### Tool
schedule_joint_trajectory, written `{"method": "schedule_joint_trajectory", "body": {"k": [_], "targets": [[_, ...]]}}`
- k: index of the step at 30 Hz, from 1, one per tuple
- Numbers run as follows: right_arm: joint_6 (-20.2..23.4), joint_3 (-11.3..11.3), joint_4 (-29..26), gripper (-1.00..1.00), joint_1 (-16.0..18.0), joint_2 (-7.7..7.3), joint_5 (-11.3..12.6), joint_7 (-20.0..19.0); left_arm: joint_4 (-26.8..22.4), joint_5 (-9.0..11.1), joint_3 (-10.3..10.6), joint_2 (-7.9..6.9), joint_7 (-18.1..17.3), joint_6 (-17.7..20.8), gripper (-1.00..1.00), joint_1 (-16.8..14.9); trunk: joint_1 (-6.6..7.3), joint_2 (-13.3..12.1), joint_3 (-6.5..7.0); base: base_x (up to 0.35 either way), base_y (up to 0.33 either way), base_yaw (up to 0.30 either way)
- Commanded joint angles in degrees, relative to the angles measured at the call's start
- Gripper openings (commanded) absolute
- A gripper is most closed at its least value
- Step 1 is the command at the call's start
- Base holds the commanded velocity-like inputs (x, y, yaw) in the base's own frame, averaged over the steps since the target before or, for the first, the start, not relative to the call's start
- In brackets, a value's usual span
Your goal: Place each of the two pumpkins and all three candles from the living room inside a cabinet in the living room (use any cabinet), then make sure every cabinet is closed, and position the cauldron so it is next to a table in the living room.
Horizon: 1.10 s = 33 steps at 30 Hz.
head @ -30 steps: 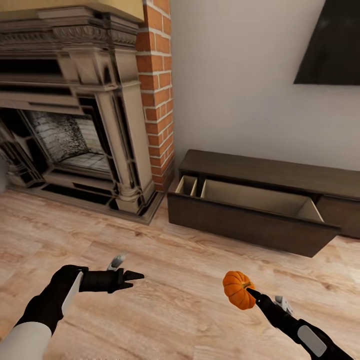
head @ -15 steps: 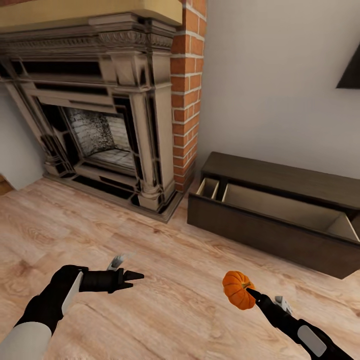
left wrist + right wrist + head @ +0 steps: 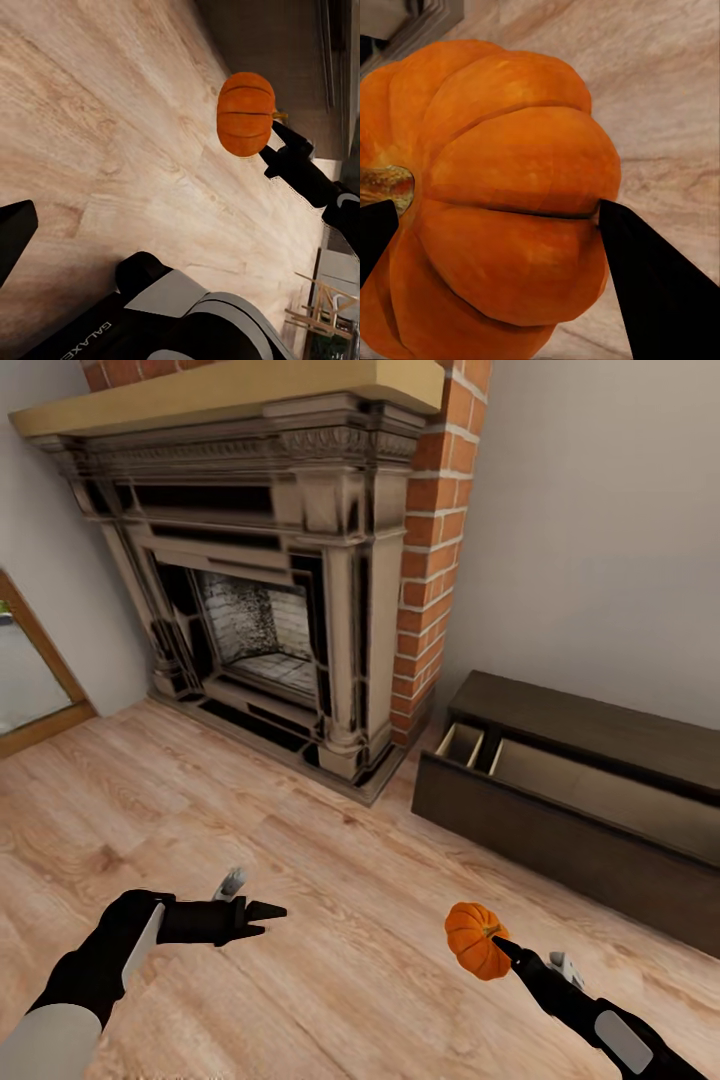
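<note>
Right gripper (image 3: 497, 944) clamped on pumpkin (image 3: 474, 939), held above wood floor (image 3: 330, 920). Left gripper (image 3: 265, 918) open, empty. Cabinet (image 3: 560, 830) ahead of right gripper, drawer open, beside fireplace (image 3: 270, 590).

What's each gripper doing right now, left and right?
Left gripper: holding nothing; fingers stand apart, open.
Right gripper: shut on the pumpkin, carried above the floor.
</note>
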<state>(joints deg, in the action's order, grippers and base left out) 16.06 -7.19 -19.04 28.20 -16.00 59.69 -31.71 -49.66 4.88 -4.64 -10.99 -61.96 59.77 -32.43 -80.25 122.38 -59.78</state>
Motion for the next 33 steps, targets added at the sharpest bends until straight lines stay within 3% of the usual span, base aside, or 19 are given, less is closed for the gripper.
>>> {"method": "schedule_joint_trajectory", "body": {"k": [1, 17, 33], "targets": [[0.07, 0.06, -0.04, -1.00, 0.01, 0.01, 0.25, -0.20, 0.00, -0.03, -0.01, 0.00, 0.00, -0.01, 1.00, 0.00, 0.00, 0.00, 0.04, 0.000, 0.126, 0.278], [0.02, -0.06, -0.04, -1.00, 0.01, 0.01, 0.20, -0.20, 0.00, -0.12, -0.02, 0.08, 0.00, 0.00, 1.00, 0.00, 0.00, 0.00, 0.78, 0.034, 0.207, 0.271], [0.02, -0.10, -0.04, -1.00, 0.01, 0.01, 0.17, -0.20, 0.00, -0.12, -0.02, 0.13, 0.00, -0.01, 1.00, 0.00, 0.00, 0.00, 1.56, 0.002, 0.014, 0.268]]}}
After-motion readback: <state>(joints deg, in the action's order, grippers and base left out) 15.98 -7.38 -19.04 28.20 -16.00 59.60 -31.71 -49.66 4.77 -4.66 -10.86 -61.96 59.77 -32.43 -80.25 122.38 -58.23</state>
